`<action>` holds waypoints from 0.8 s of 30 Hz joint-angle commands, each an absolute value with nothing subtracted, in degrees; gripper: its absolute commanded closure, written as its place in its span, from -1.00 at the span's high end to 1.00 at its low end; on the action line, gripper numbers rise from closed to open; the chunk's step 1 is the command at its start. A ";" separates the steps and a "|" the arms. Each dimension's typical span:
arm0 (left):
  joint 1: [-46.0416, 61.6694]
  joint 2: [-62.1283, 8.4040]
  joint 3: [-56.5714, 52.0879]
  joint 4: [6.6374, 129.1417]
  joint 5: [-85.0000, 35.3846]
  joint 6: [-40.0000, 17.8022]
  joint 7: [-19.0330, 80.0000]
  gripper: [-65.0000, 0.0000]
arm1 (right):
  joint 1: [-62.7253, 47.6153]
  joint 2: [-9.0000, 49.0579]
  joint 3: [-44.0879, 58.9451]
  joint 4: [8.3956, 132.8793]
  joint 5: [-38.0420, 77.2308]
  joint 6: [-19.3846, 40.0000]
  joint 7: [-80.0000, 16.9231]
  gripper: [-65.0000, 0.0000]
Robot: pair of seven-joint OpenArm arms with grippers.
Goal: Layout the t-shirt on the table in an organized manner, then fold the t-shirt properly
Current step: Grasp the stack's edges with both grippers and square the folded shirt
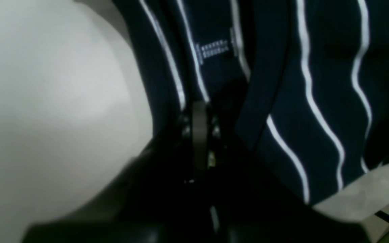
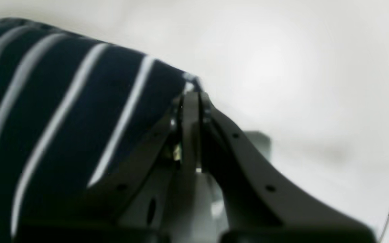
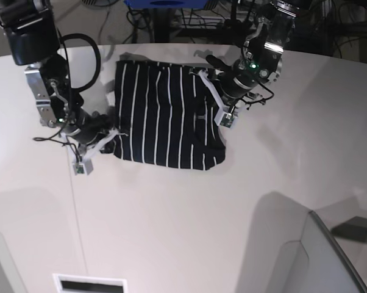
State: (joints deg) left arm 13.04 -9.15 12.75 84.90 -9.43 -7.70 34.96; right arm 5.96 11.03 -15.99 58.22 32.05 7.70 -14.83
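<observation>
Both claws clamp the t-shirt [image 3: 165,113] lying flat on the off-white table [image 3: 189,213].

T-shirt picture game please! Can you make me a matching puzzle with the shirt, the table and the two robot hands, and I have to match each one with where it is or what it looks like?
Things:
1. t-shirt
2. table
3. left hand
4. right hand

Clues:
A. plain off-white, under everything
B. shut on a corner of the shirt, with bare table beyond it
C. dark with thin white stripes, lying spread out
D. shut on the shirt near its small neck label

Pairs: 1-C, 2-A, 3-D, 4-B
</observation>
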 commanded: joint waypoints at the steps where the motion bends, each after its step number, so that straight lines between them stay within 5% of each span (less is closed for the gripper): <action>1: 13.14 -10.33 12.88 85.58 -9.54 -7.96 35.38 -1.00 | 7.43 11.56 -15.87 57.71 31.34 7.08 -13.85 -0.98; 8: 13.85 -10.77 12.35 91.12 -9.63 -7.96 35.74 -1.00 | 0.92 14.81 -15.25 80.31 31.87 8.57 -19.38 -0.98; 13: 13.58 -10.68 12.79 91.12 -9.63 -7.96 35.74 -1.00 | -5.76 10.15 -15.16 95.60 31.87 8.75 -31.78 -0.98; 16: 13.58 -10.68 12.79 91.12 -9.63 -7.96 35.74 -1.00 | -7.78 6.64 -15.69 94.99 31.87 8.92 -32.22 -0.98; 24: 13.76 -10.95 12.26 89.80 -9.63 -7.96 35.65 -1.00 | -3.12 5.41 -15.34 70.20 31.52 14.64 -23.16 -0.98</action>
State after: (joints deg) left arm 13.91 -10.79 12.43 89.10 -9.45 -7.73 36.47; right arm -3.51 4.91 -15.49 69.45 32.16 15.53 -22.87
